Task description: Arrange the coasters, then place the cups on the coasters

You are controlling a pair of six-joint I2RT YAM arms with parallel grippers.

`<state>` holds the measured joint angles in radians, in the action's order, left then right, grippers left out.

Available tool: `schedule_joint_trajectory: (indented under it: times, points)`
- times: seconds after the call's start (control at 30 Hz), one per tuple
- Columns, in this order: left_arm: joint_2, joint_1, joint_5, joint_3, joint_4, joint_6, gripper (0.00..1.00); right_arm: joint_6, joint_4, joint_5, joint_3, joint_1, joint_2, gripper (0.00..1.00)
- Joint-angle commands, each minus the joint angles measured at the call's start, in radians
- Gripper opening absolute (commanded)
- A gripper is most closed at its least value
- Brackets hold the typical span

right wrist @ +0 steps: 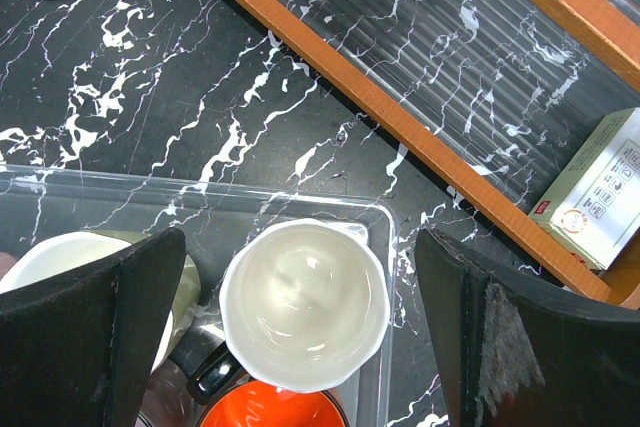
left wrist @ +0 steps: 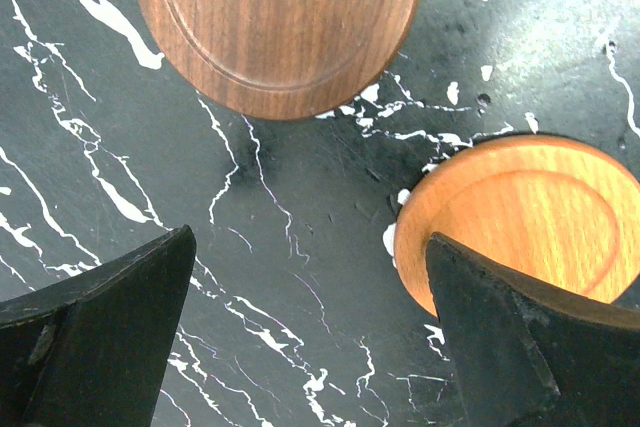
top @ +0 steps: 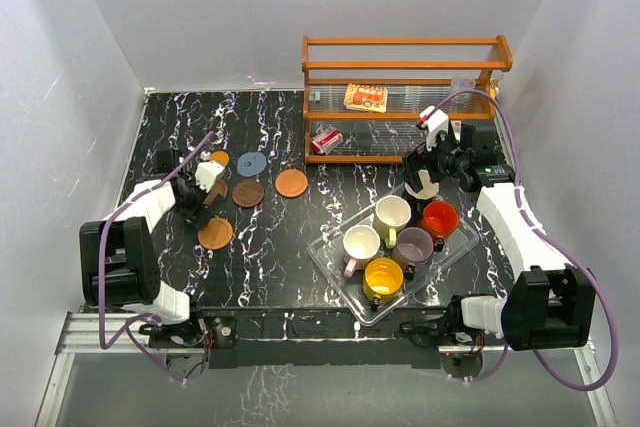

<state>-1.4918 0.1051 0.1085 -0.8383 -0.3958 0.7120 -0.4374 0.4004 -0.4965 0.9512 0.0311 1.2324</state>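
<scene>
Bright, even light falls from overhead, and the white walls [top: 60, 97] bounce it back, so shadows around the clear tray [top: 328, 247] are faint and soft-edged. The tray's rim carries thin white glints. The black counter [top: 270, 247] left of the tray shows a dull sheen without hard glare. The overhead view is sharp, with perhaps a slight bending of lines far from the tray. In the wrist views the fingers [left wrist: 100, 347] of the left hand [left wrist: 310, 247] and the right hand [right wrist: 300, 237] are dark and soft-focused, while the dark brown coaster [left wrist: 275, 17] shows crisp grain. Inside the tray, the white cup [right wrist: 303, 302] holds a hazy reflection in its white interior.
</scene>
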Motion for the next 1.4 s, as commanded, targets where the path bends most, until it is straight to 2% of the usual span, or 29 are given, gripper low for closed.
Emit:
schedule_joint_trajectory:
  times: [0.0, 0.2, 0.7, 1.37]
  points:
    - [0.085, -0.001, 0.056, -0.028, -0.103, 0.008, 0.99, -0.007, -0.02, -0.007, 0.0, -0.004, -0.014, 0.98]
    - [0.116, -0.001, 0.093, -0.034, -0.134, -0.007, 0.99, -0.007, -0.02, -0.009, 0.001, -0.005, -0.019, 0.98]
    - [0.007, -0.001, 0.01, -0.027, -0.071, 0.025, 0.99, -0.008, -0.019, -0.01, 0.001, -0.005, -0.018, 0.98]
    - [-0.053, 0.029, -0.09, -0.041, 0.016, 0.035, 0.99, -0.009, -0.019, -0.01, -0.001, -0.005, -0.018, 0.98]
